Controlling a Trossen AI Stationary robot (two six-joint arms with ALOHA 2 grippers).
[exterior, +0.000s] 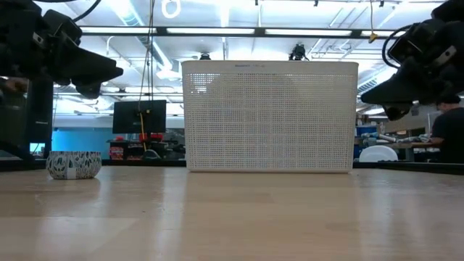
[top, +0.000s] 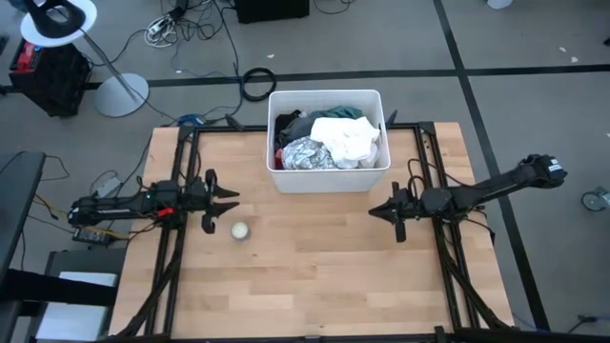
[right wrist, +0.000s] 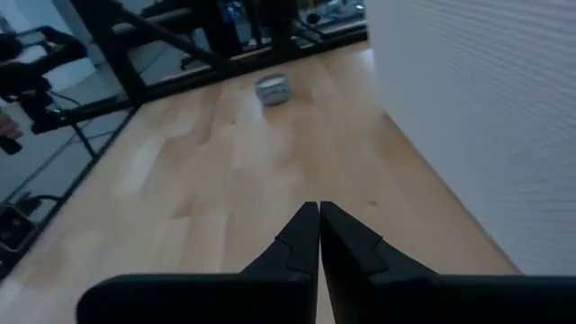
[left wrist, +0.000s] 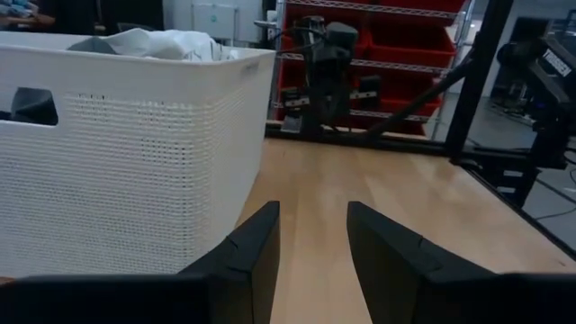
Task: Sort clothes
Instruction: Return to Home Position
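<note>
The clothes (top: 331, 141) lie piled in the white plastic bin (top: 327, 181) at the table's far middle: a white piece on top, a white-patterned piece, dark pieces and a bit of red. A white piece (left wrist: 162, 43) shows over the bin's rim in the left wrist view. My left gripper (top: 229, 200) hovers open and empty at the table's left, fingers pointing right. My right gripper (top: 374, 211) hovers shut and empty at the table's right, fingers pointing left.
A small pale round container (top: 240, 230) lies on the wooden table just near-side of my left gripper; it also shows in the low view (exterior: 73, 164) and the right wrist view (right wrist: 272, 88). Bare table (top: 315, 276) stretches between and in front of the arms.
</note>
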